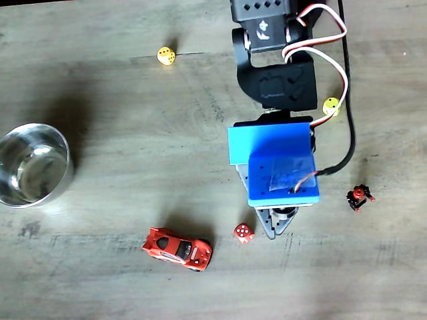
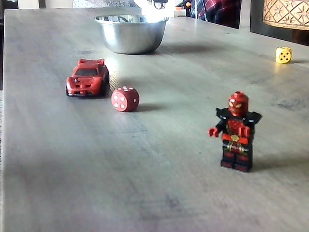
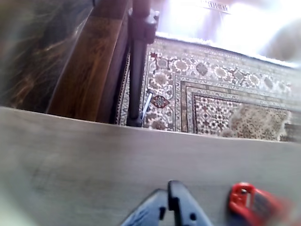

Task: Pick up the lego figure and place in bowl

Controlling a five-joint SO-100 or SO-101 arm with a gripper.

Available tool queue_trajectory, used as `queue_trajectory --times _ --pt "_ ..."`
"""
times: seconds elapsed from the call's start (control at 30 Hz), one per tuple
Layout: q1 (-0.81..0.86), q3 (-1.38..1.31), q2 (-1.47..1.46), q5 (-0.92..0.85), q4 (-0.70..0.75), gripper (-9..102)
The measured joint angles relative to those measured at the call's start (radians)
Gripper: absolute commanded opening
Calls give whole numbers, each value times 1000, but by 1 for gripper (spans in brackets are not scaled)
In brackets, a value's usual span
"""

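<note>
Red toy car and red die lie apart on the desk; two yellow dice sit farther off.

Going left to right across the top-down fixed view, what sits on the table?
Shiny steel bowl → yellow die → red toy car → red die with white dots → black-and-red lego figure.

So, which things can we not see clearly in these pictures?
- Hand: in the top-down fixed view the blue block covers most of it; in the wrist view the bottom edge cuts it, so open or shut is unclear.
- Red toy car: blurred, cut by the wrist view's edge.
- Bowl: its left side is cut off.
- Lego figure: too small there for detail.
</note>
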Motion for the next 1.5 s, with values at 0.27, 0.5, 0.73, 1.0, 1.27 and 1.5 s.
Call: queue_trajectory --times 0.27,0.5,0.73,1.0,1.27,1.5 --pt "-31 -2 0 0 0 -1" --pt "-35 -2 0 0 0 -1" --pt "-35 -2 0 11 0 -1" --pt "-31 -2 0 178 0 -1" --pt "-31 -2 0 466 0 -1" --pt "-31 -2 0 534 0 -1"
